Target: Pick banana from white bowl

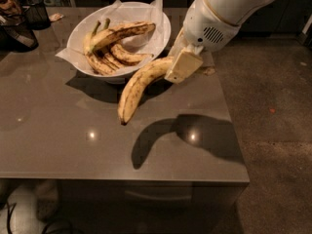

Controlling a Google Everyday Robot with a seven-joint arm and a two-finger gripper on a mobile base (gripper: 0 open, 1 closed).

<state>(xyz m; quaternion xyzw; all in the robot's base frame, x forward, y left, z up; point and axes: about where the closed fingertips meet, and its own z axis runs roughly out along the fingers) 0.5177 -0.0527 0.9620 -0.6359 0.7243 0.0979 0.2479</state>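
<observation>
The banana (139,86), long, pale yellow with brown speckles and a dark tip, hangs in the air in front of the white bowl (158,35), outside it. My gripper (181,65) is shut on the banana's stem end, to the right of the bowl, and holds it above the table with the tip pointing down and left. Its shadow falls on the table below. The paper-lined bowl holds a long dark-streaked banana (122,32) and a few small browned bananas (124,55).
The grey table (58,140) has its front edge near the bottom and its right edge at about the gripper's side. Black mesh baskets (34,13) stand at the back left. Brown floor lies to the right.
</observation>
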